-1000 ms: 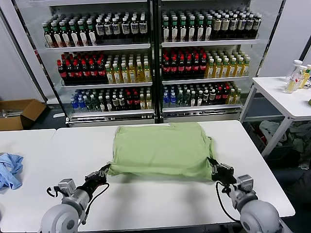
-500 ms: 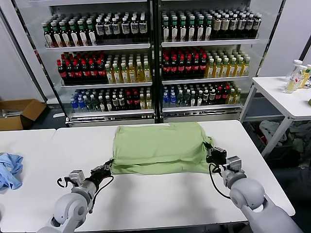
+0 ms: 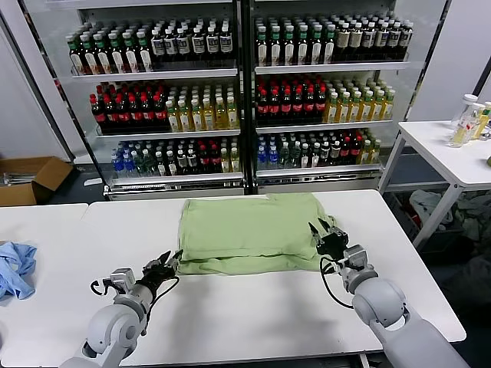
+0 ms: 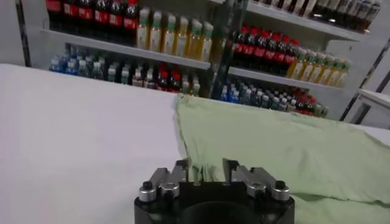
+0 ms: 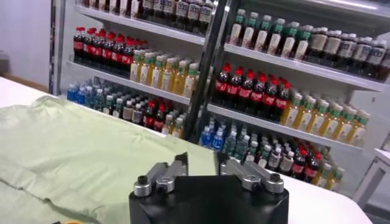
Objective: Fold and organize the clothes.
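The light green shirt [image 3: 249, 230] lies folded flat on the white table [image 3: 253, 314]. My left gripper [image 3: 166, 264] is open at the shirt's near left corner. In the left wrist view [image 4: 204, 165] the cloth's corner [image 4: 201, 155] lies between the spread fingers. My right gripper [image 3: 324, 228] is open just over the shirt's near right corner. In the right wrist view [image 5: 203, 159] its fingers stand apart above the green cloth [image 5: 73, 152].
A light blue garment [image 3: 15, 268] lies on the left table. Drink coolers full of bottles [image 3: 245, 100] stand behind the table. A cardboard box [image 3: 27, 176] sits on the floor at far left. A side table [image 3: 453, 153] with bottles stands at right.
Both grippers moved away from me with the shirt's near edge, which now lies a little farther back. Both have let go and opened; the right one is over the cloth.
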Robot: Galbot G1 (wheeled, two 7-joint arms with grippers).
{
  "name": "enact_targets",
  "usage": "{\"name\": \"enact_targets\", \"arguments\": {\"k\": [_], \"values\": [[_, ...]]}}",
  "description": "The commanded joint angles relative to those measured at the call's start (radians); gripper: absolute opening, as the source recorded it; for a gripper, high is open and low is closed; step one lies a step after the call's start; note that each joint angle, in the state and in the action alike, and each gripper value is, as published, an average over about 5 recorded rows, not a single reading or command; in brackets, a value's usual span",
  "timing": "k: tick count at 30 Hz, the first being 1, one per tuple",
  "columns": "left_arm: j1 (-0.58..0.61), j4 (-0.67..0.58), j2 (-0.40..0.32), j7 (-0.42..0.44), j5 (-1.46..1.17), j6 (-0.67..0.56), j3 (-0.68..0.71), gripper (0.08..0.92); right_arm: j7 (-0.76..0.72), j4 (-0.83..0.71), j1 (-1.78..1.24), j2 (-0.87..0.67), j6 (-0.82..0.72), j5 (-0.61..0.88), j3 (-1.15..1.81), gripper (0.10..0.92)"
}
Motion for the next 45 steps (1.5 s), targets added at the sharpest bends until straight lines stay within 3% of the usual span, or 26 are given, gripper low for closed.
{"name": "enact_targets", "arguments": {"k": [1, 9, 14, 17, 35, 40, 45], "values": [[0.048, -0.002, -0.014, -0.003, 0.032, -0.005, -0.004, 0.547, 0.035, 0.013, -0.125, 0.006, -0.066, -0.006, 0.091, 0.596], [0.014, 0.044, -0.038, -0.003, 0.039, -0.004, 0.019, 0.772, 0.065, -0.035, -0.124, 0.023, -0.165, 0.147, 0.112, 0.803], [-0.021, 0.101, -0.043, -0.017, 0.069, -0.004, 0.038, 0.813, 0.07, -0.051, -0.095, 0.037, -0.194, 0.232, 0.083, 0.77], [-0.017, 0.107, -0.04, -0.023, 0.072, -0.005, 0.04, 0.764, 0.07, -0.048, -0.09, 0.043, -0.195, 0.241, 0.071, 0.696], [0.012, 0.069, -0.028, -0.004, -0.006, 0.009, 0.038, 0.257, 0.061, -0.009, -0.121, 0.022, -0.178, 0.234, 0.075, 0.186], [0.071, 0.004, -0.02, -0.008, -0.013, 0.012, 0.016, 0.115, 0.058, 0.053, -0.168, 0.002, -0.181, 0.232, 0.097, 0.141], [0.198, -0.12, -0.002, -0.021, -0.01, 0.018, -0.015, 0.092, 0.056, 0.164, -0.285, -0.036, -0.185, 0.226, 0.15, 0.141]]}}
